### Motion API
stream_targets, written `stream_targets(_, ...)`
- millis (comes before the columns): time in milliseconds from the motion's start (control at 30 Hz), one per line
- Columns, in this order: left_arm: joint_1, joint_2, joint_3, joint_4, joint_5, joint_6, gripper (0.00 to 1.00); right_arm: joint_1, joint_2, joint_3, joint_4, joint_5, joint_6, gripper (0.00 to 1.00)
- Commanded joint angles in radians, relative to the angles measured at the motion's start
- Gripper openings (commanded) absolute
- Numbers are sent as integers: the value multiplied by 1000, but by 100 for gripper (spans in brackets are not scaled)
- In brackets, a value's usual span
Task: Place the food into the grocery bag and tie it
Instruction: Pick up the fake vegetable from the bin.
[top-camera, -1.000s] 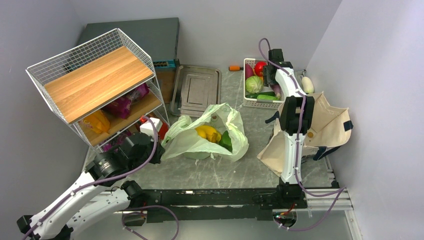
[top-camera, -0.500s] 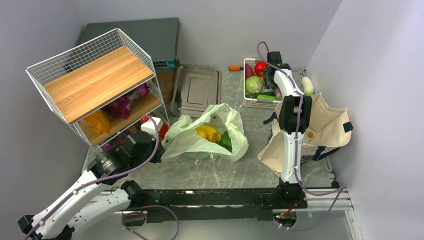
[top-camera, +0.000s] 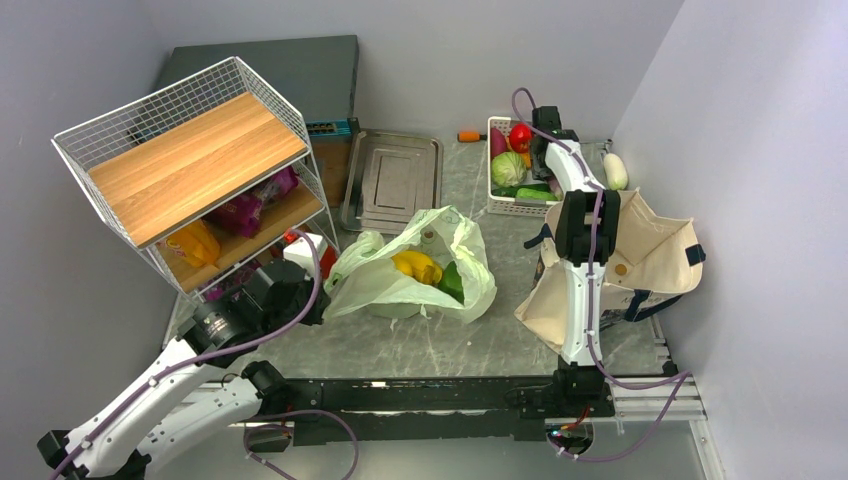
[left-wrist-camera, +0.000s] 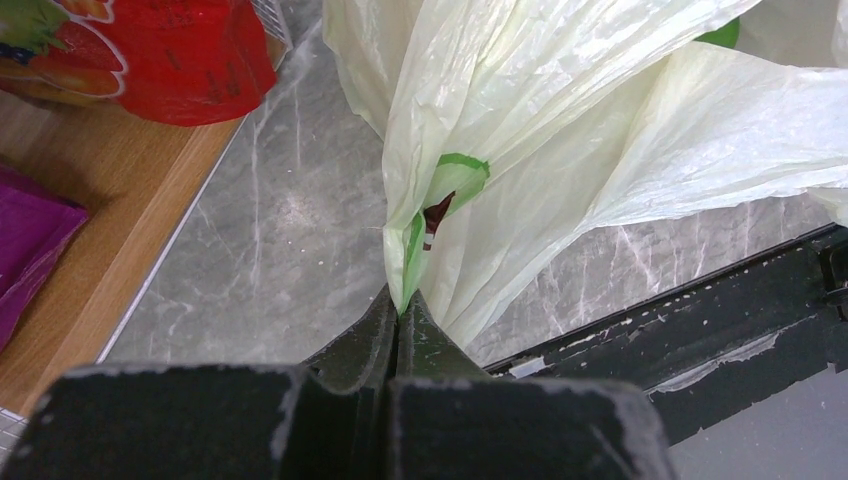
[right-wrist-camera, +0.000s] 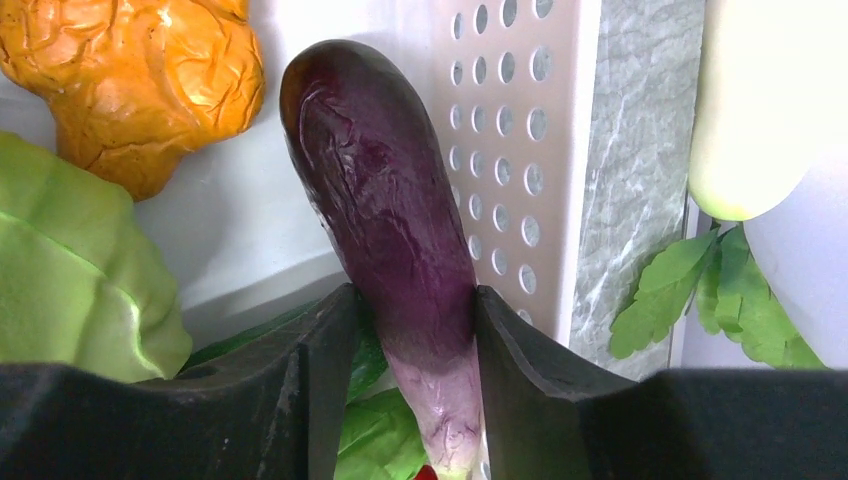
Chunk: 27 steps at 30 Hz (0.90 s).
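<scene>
The grocery bag (top-camera: 380, 280) lies open mid-table, pale green and crinkly, with yellow bananas (top-camera: 417, 266) and a glossy green piece (top-camera: 452, 283) inside. My left gripper (top-camera: 318, 305) sits at the bag's left edge. The left wrist view shows this gripper (left-wrist-camera: 398, 305) shut on a fold of the bag (left-wrist-camera: 560, 150). My right gripper (top-camera: 547, 165) reaches into the white basket (top-camera: 497, 205) at the back. In the right wrist view the gripper (right-wrist-camera: 412, 300) has its jaws against both sides of a purple eggplant (right-wrist-camera: 385, 190).
The basket also holds a cabbage (top-camera: 507, 168), a red pepper (top-camera: 519, 136) and an orange knobbly piece (right-wrist-camera: 140, 80). A beige canvas tote (top-camera: 650, 250) lies right of the right arm. A wire shelf (top-camera: 190, 160) stands at left and a metal tray (top-camera: 392, 180) at the back.
The right arm has pushed a little further into the basket and its jaws have narrowed onto the eggplant. The left arm and the bag have held still.
</scene>
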Motion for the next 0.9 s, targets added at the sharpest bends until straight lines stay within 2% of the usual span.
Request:
stream_targets(0,9,6,-2,42,18,12,0,-9,38,18,8,1,-4,41)
stream_targets(300,11,5,-1,42,20,13,0,-10,42,10,17,-33,0,1)
stream_targets(867,16,-7,-2,45,27,15,0,52,-186,-21,48,-87,32,0)
